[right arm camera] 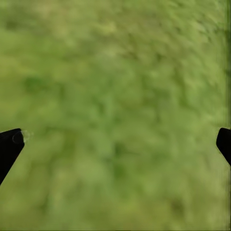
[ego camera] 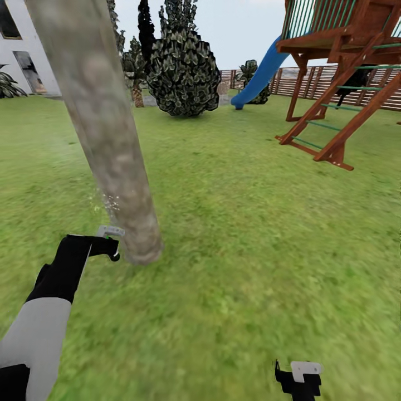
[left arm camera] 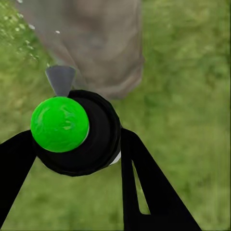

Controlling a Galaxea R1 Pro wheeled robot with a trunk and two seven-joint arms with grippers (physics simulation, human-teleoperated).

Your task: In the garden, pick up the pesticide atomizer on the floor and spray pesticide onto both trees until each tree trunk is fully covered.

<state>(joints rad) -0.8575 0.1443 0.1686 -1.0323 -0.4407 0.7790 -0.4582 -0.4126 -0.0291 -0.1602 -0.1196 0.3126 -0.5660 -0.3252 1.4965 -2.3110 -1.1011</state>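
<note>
Left fingers [left arm camera: 72,159] clamping atomizer [left arm camera: 77,132], nozzle aimed at leaning tree trunk [ego camera: 106,128], mist [ego camera: 108,203], right fingers [right arm camera: 12,144] spread wide

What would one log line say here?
left gripper: holds atomizer | pesticide specks at tree trunk base | right gripper: open over grass

The tree trunk [ego camera: 106,133] is pale grey-beige, mottled with darker blotches. Whitish specks of pesticide [ego camera: 109,203] dot its lower left side. The atomizer [left arm camera: 77,132] has a black body, a bright green cap and a grey nozzle. The lawn [ego camera: 239,234] is patchy green. Far right, the play frame [ego camera: 340,83] is reddish-brown with green rungs; its slide [ego camera: 259,75] is blue. The far bush [ego camera: 184,72] is dark green.
</note>
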